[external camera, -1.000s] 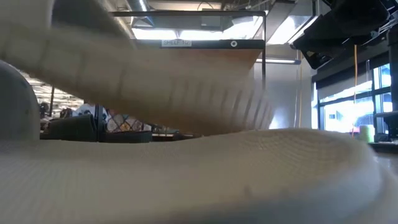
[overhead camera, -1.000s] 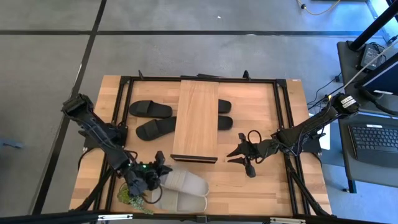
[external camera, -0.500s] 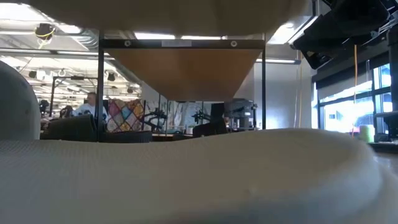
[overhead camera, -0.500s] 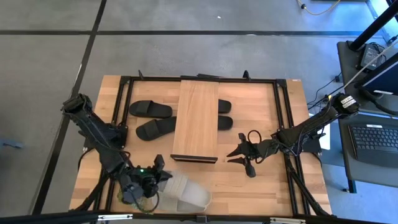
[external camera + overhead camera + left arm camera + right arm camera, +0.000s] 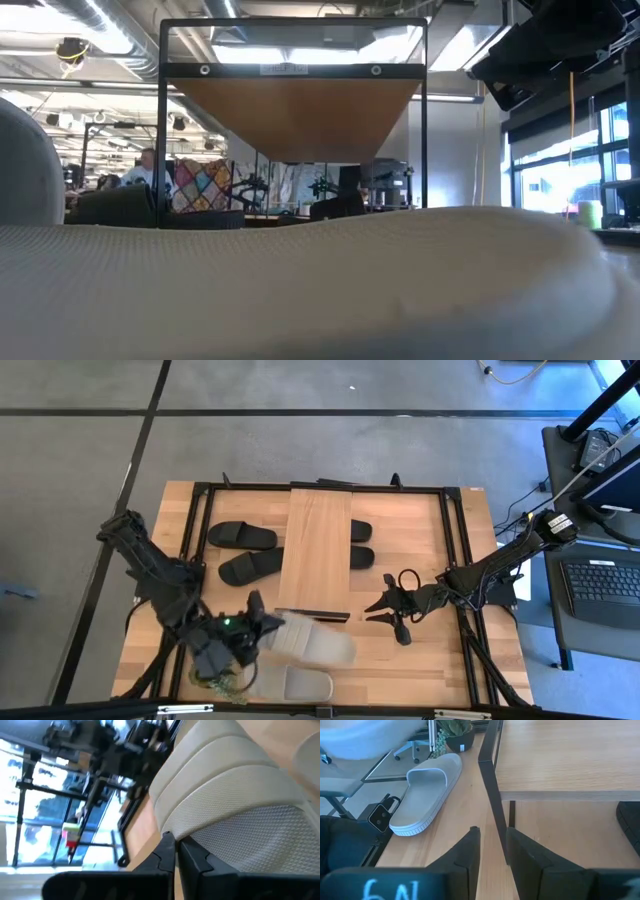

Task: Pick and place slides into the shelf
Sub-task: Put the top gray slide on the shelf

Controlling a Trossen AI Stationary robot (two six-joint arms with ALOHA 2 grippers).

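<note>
My left gripper (image 5: 255, 632) (image 5: 178, 852) is near the table's front left, shut on a beige-grey slide (image 5: 315, 642) (image 5: 235, 785) that it holds up just before the shelf's near end. The second beige slide (image 5: 295, 683) (image 5: 425, 790) lies sole-down at the near edge and fills the low view (image 5: 320, 290). The shelf (image 5: 318, 550) (image 5: 295, 110) (image 5: 565, 755) stands mid-table. Two black slides (image 5: 242, 536) (image 5: 250, 566) lie to its left. Two more (image 5: 361, 530) (image 5: 361, 557) stick out from under its right side. My right gripper (image 5: 372, 612) (image 5: 492, 855) waits open, right of the shelf's near end. My left gripper pinches the beige slide between its two fingers at the end nearest the table's left (image 5: 200, 837). The fingers (image 5: 167, 857) come roughly level from the left, along the slide's length. The slide is lifted clear of the table and reaches out toward the right.
A small green potted plant (image 5: 215, 678) (image 5: 452, 730) stands at the near left corner beside the left gripper. A black frame (image 5: 455, 550) runs around the tabletop. Bare wood lies between the shelf and the right arm.
The left gripper has risen and moved toward the shelf's near end, carrying one beige slide. That slide was already tipped up beside its partner a second ago and now hangs clear above the table, shifted right. The other beige slide stayed put.
</note>
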